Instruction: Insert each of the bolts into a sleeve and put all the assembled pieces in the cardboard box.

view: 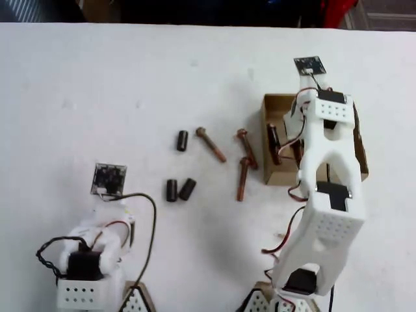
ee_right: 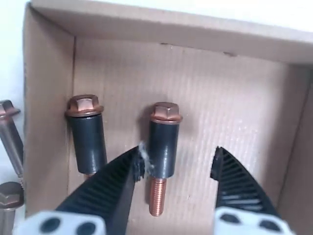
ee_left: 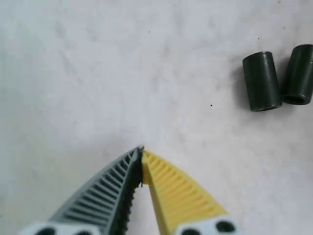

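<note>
Sleeved bolt (ee_right: 163,147) on cardboard box (ee_right: 220,98) floor, loose between right arm's parted fingers (ee_right: 112,186)

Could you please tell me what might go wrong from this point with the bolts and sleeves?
1. The right tool stands open inside the cardboard box, with one finger seemingly against an assembled piece. Pulling away could drag it or pull it apart.
2. The sleeve nearest the shut left tool lies close beside another sleeve. Grabbing one may send the other rolling away.
</note>
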Tool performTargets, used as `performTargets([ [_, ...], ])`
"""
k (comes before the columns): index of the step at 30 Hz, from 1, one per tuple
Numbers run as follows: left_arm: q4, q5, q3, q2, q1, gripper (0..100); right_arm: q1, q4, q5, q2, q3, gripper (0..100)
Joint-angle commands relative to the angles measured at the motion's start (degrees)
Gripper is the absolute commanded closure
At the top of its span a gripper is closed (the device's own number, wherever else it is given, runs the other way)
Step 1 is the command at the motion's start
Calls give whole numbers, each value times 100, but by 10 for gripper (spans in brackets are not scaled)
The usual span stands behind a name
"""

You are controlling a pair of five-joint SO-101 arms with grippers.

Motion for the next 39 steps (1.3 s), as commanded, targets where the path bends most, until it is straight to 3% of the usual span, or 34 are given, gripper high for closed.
performTargets([
  [1, 44, -35, -9, -48, -22, 979, -48, 48, 62, -242, -229, 797],
  [23, 44, -35, -9, -48, -22, 979, -101, 251, 53, -1938, -510, 797],
  [29, 44, -35, -9, -48, -22, 979, -602, 884, 53, -2598, -510, 800],
  [39, 44, -35, -9, -48, -22, 979, -2079, 2053, 53, -3837, -501, 800],
])
